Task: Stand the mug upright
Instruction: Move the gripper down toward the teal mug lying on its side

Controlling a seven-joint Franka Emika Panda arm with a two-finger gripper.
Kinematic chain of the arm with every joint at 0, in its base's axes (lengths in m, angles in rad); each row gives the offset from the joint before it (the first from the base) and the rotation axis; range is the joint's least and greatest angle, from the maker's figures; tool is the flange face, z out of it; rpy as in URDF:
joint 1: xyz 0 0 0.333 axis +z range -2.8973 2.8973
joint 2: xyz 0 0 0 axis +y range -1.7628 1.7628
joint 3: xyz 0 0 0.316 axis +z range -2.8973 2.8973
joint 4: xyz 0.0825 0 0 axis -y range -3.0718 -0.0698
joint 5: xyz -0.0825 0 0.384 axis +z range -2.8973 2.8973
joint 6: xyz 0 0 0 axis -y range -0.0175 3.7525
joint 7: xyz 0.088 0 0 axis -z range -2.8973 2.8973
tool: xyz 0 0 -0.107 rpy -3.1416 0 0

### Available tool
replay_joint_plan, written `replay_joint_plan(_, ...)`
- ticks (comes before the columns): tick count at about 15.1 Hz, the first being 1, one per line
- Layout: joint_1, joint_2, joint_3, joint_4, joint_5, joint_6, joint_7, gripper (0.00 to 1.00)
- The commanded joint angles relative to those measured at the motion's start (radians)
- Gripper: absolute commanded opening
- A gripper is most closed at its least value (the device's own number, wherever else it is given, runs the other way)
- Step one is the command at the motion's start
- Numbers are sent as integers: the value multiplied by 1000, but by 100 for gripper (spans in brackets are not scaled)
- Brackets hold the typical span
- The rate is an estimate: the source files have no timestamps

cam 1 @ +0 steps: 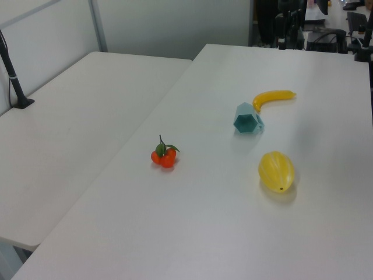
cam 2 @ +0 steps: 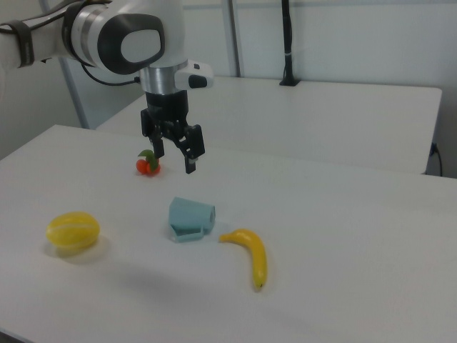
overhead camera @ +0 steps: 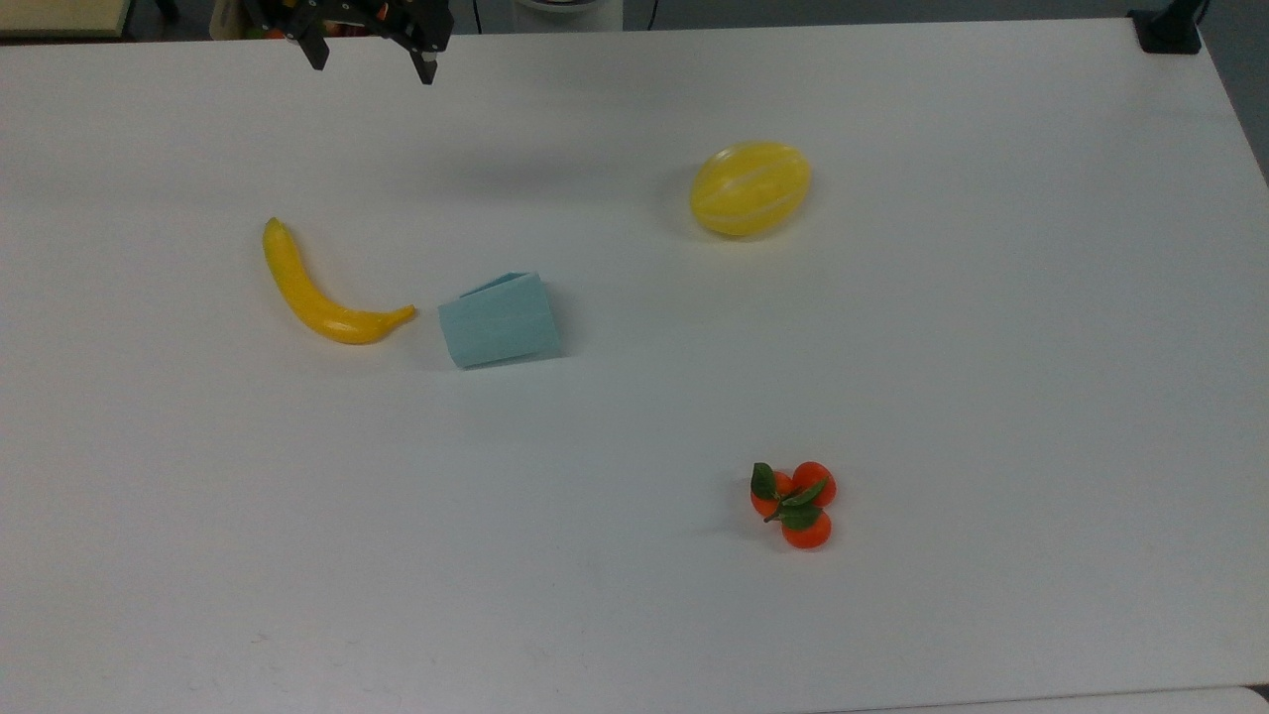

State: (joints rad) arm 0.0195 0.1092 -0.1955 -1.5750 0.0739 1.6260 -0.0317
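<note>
The pale teal mug lies on its side on the white table, between a banana and a yellow melon. In the left view the mug shows its hexagonal mouth toward the camera. The right view has the mug just left of the banana's tip. My gripper hangs open and empty above the table's far edge in the top view, well away from the mug. In the right view the gripper points down, above and behind the mug, holding nothing.
A yellow banana lies just to the top view's left of the mug. A yellow melon sits to the upper right, and a cluster of small oranges with leaves lies nearer the front. A black clamp stands at the far right corner.
</note>
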Motion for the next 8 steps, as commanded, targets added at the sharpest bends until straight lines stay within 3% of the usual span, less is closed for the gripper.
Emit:
replay_joint_plan(1, 43, 4, -12, -20, 30, 41, -48, 100)
replay_joint_plan(8, 77, 23, -4, -20, 14, 41, -40, 100)
